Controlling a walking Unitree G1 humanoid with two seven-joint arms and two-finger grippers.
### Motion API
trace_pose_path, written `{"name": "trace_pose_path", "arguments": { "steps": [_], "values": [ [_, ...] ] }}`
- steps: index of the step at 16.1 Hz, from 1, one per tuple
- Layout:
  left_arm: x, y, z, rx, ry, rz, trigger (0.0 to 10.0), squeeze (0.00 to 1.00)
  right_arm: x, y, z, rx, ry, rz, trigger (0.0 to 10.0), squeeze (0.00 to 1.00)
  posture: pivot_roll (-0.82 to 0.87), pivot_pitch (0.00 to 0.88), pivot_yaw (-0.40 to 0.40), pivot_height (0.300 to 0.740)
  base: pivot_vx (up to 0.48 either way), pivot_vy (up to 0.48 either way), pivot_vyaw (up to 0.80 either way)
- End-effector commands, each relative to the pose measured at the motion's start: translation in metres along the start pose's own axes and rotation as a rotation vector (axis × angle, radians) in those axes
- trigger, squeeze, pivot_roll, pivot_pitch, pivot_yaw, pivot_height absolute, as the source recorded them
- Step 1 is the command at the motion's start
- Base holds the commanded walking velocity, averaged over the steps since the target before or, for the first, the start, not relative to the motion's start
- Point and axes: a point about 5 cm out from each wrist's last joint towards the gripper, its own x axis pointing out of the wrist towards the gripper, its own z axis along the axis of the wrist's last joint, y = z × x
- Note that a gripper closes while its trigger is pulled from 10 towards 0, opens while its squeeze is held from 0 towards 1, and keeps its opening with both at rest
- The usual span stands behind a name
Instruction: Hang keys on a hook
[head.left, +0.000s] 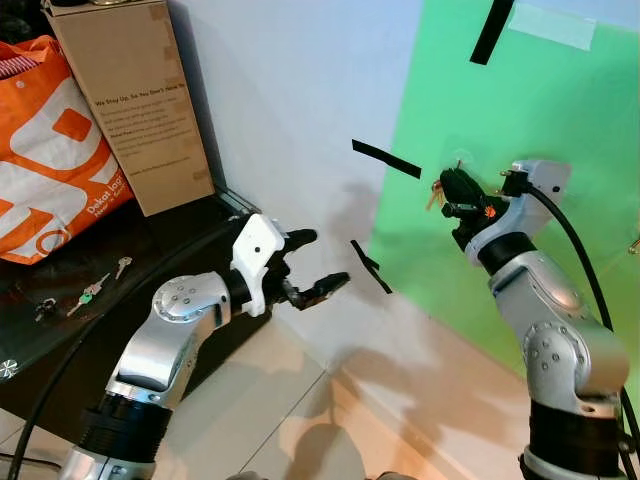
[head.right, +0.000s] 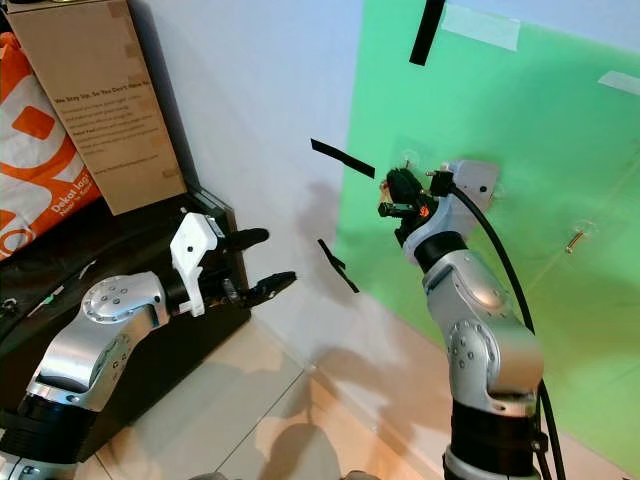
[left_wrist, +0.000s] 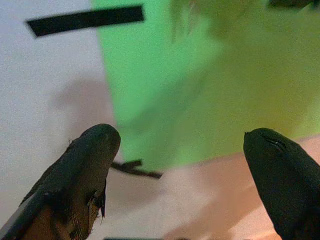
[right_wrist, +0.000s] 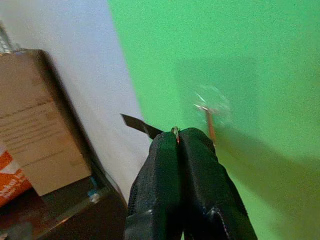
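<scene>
**Right hand at the hook: line up the ring before letting go**

Right hand (head.left: 452, 196) is raised against the green sheet (head.left: 560, 110) on the wall, its fingers pressed together on the keys (head.left: 436, 193), a glint of ring (right_wrist: 175, 132) showing at the fingertips in the right wrist view. A small clear hook (right_wrist: 209, 111) with a brass-coloured prong sits on the sheet just beside the fingertips; whether the ring touches it yet cannot be told.

Judging from this, the step in hand is threading the ring over the prong. To do it well, the ring's opening should face the prong's tip, then come over and down until it bears the weight; only then should the fingers part. Releasing early would likely drop the keys to the floor, and pushing hard could pull the stick-on hook off.

Left hand (head.left: 312, 262) hovers low near the white wall, fingers wide apart and holding nothing. More keys (head.left: 95, 287) lie on the dark bench (head.left: 160, 245), near a cardboard box (head.left: 128, 100) and an orange bag (head.left: 50, 150).
</scene>
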Motion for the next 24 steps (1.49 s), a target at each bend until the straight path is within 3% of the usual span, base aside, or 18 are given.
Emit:
{"name": "trace_pose_path", "arguments": {
  "steps": [1,3,8,11,15,19,20,24],
  "values": [
    [0.001,-0.002,0.007,0.006,-0.023,-0.021,10.0,0.00,0.002,-0.003,0.002,0.012,0.001,-0.025,10.0,0.00,-0.10,0.000,0.001,0.740,0.000,0.000,0.00],
    [0.002,-0.005,0.013,-0.024,-0.064,-0.050,10.0,0.00,0.002,-0.011,0.001,0.032,0.011,-0.084,10.0,0.00,-0.10,0.000,0.001,0.740,0.000,0.000,0.00],
    [0.003,-0.008,0.013,-0.031,-0.059,-0.079,10.0,0.00,-0.004,-0.024,0.002,0.119,-0.002,-0.152,10.0,0.00,-0.10,0.000,0.003,0.740,0.000,0.000,0.00],
    [0.004,-0.008,0.013,-0.036,-0.055,-0.091,10.0,0.00,-0.009,-0.029,-0.007,0.230,0.029,-0.176,10.0,0.00,-0.11,0.000,0.015,0.740,0.000,0.000,0.00],
    [0.003,-0.009,0.013,-0.038,-0.049,-0.101,10.0,0.00,-0.011,-0.026,-0.023,0.228,0.134,-0.176,10.0,0.00,-0.11,0.000,0.021,0.740,0.000,0.000,0.00],
    [0.004,-0.009,0.013,-0.030,-0.049,-0.106,10.0,0.00,-0.007,-0.025,-0.026,0.243,0.134,-0.193,10.0,0.00,-0.11,0.000,0.021,0.740,0.000,0.000,0.00],
    [0.003,-0.009,0.013,-0.027,-0.053,-0.100,10.0,0.00,-0.008,-0.026,-0.026,0.230,0.122,-0.195,10.0,1.00,-0.11,0.000,0.020,0.740,0.000,0.000,0.00],
    [-0.001,-0.004,0.012,-0.032,-0.071,-0.020,10.0,0.00,-0.025,-0.027,-0.037,0.128,0.151,-0.172,10.0,1.00,-0.11,0.000,0.018,0.740,0.000,0.000,0.00]
  ]
}}
